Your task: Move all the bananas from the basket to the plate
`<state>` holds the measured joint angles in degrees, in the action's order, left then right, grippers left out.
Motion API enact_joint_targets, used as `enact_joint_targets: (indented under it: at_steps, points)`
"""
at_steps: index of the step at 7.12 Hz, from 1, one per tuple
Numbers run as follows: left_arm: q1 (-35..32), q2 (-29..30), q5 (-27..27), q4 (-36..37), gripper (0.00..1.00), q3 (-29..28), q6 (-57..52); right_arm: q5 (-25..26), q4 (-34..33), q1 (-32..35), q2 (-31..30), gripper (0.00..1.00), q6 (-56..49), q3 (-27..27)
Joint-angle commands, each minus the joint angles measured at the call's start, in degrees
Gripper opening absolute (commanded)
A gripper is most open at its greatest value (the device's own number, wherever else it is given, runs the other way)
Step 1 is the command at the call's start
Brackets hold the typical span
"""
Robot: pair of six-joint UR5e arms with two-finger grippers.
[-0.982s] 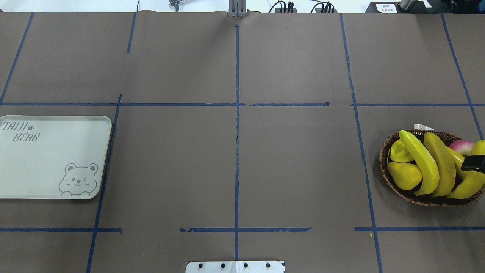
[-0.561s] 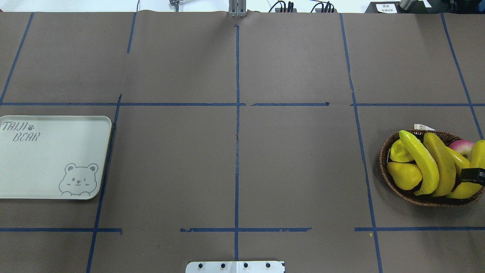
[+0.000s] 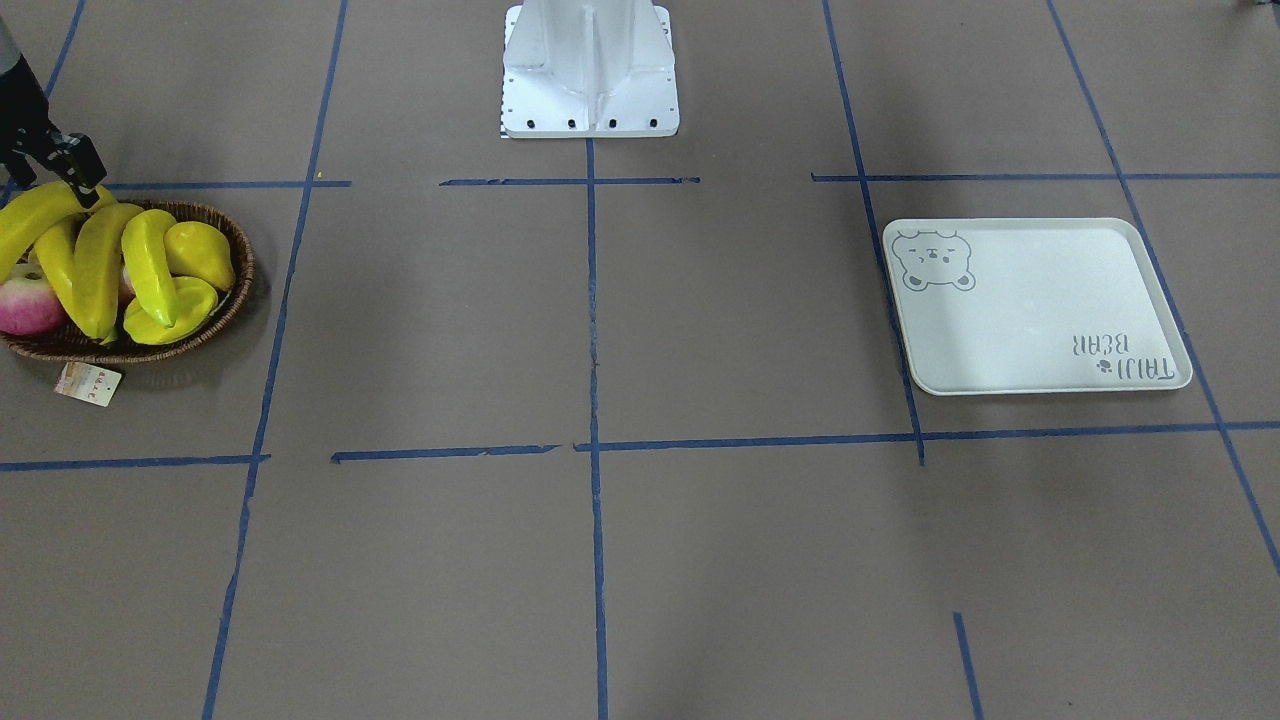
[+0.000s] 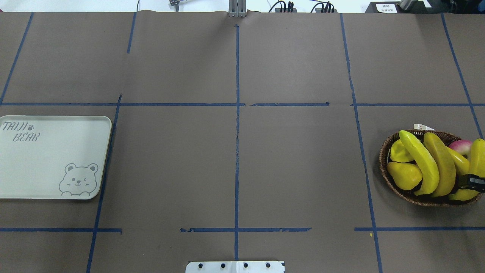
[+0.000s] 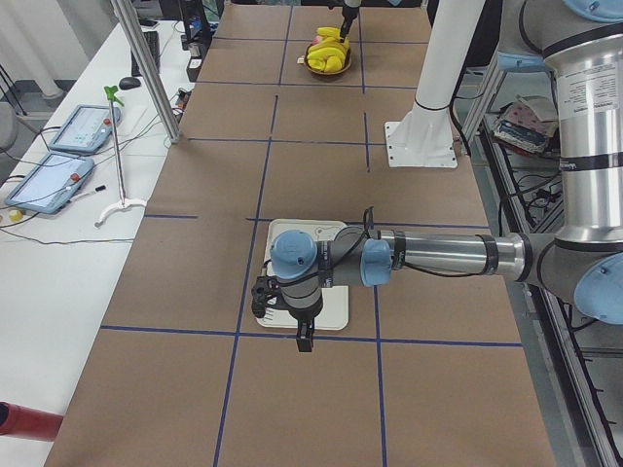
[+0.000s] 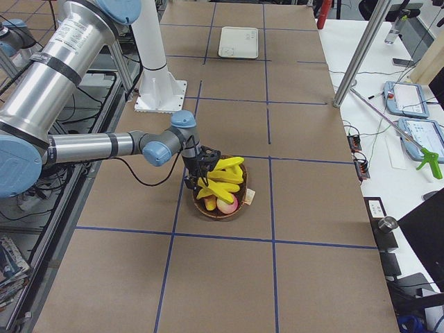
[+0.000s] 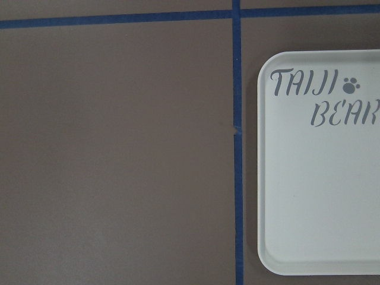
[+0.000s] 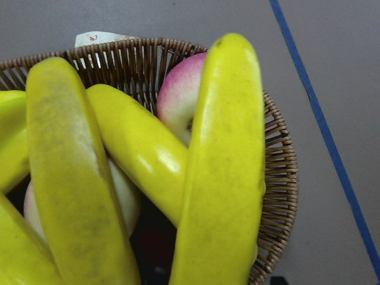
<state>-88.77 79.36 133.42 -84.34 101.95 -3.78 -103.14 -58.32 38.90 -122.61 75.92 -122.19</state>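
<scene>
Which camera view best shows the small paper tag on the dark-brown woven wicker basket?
Exterior front-facing: the paper tag lies whole beside the basket. Overhead and right wrist show only a sliver past the rim; exterior right, a speck; the others, nothing.

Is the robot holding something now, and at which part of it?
The right gripper is still closing on one banana near its end closest to the robot, over the basket. The left gripper holds nothing visible.

Four bananas point(image 4: 420, 163), two other yellow fruits point(image 4: 404, 175), two pink fruits point(image 4: 461, 146) — one basket point(image 4: 382, 168), one plate point(image 4: 49, 159)
</scene>
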Motion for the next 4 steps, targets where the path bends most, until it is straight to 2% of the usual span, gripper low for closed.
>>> enact_joint_targets:
  at_steps: [1,3,4]
  points:
    - [0.0,0.0,0.0,-0.04,1.0,-0.09,0.0,1.44,-0.13,-0.67,0.01,0.52,-0.07,1.07]
    - [0.0,0.0,0.0,0.05,1.0,0.0,0.0,1.63,-0.04,-0.41,0.18,0.09,-0.07,0.38]
    - [0.0,0.0,0.0,-0.04,1.0,0.09,0.0,1.54,-0.04,-0.06,0.01,0.03,-0.59,-0.85]
